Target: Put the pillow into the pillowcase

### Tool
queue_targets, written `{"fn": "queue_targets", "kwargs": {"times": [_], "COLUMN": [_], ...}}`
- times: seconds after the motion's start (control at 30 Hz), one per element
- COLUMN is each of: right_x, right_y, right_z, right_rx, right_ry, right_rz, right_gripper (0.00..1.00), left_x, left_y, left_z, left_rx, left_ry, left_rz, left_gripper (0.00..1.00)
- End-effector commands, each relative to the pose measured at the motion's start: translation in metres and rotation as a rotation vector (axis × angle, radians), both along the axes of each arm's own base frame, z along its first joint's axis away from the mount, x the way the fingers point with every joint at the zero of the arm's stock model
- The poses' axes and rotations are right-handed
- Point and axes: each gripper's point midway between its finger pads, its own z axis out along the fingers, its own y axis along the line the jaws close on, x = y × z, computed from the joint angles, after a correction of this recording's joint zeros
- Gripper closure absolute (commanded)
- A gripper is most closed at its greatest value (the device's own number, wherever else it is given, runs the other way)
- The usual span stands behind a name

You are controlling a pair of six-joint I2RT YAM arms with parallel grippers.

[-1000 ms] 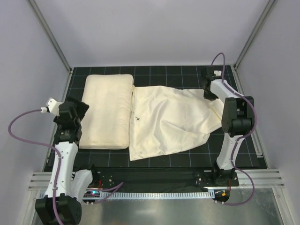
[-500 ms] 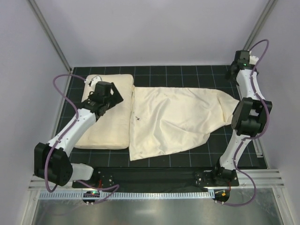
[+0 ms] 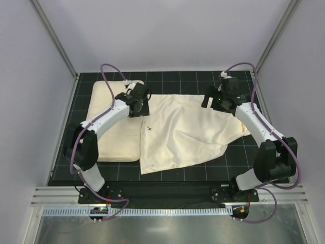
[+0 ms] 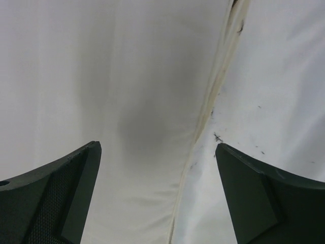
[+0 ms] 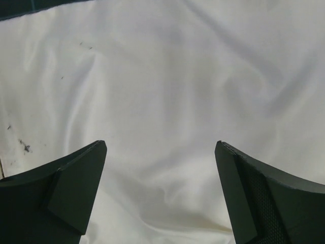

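Top external view: the pillow, a plump cream cushion, lies at centre left of the frame on a black gridded mat. It is wholly outside the pillowcase, which spreads limp and wrinkled from the centre to the right, its left edge touching the pillow's right side.

The likely risk is that the case lies flat. A pinch at the edge beside the pillow could catch both layers together and keep it shut, or snag the pillow's seam along with the cloth. The pillow would then have no opening to enter.

The left arm reaches from the lower left up and to the right, elbow bent. The left gripper points down over the line where pillow meets case, jaws wide apart and holding nothing. The right arm arcs from the lower right up and to the left. The right gripper hangs over the case's upper right part, jaws likewise apart and empty.
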Motion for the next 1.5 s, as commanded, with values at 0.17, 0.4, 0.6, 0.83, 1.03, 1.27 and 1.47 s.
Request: {"fn": "queue_targets", "kwargs": {"times": [0.17, 0.4, 0.6, 0.83, 1.03, 1.27, 1.47], "right_x": [-0.006, -0.010, -0.010, -0.027, -0.048, -0.075, -0.114], "right_y": [0.033, 0.037, 0.051, 0.106, 0.172, 0.261, 0.353], "right_z": [0.004, 0.001, 0.002, 0.002, -0.012, -0.010, -0.004], "right_rx": [0.053, 0.059, 0.075, 0.089, 0.105, 0.246, 0.473], "right_ry": [-0.051, -0.047, -0.045, -0.038, -0.010, -0.014, -0.010], "right_rz": [0.090, 0.111, 0.148, 0.324, 0.471, 0.615, 0.750], "right_gripper": [0.04, 0.04, 0.05, 0.05, 0.05, 0.04, 0.04], "left_x": [-0.002, 0.030, 0.062, 0.106, 0.057, -0.034, -0.073], "left_y": [0.030, 0.105, 0.157, 0.136, 0.100, 0.129, 0.189], "left_z": [-0.081, -0.077, 0.011, 0.122, 0.113, 0.052, 0.049], "left_rx": [0.065, -0.515, -0.504, -0.529, -0.371, -0.237, -0.286], "left_ry": [0.236, -0.045, -0.347, -0.518, -0.252, -0.214, -0.373], "left_rz": [0.031, 0.435, 0.676, 0.485, 0.207, 0.311, 0.592], "left_gripper": [0.58, 1.00, 0.99, 0.00, 0.00, 0.00, 0.00]}}
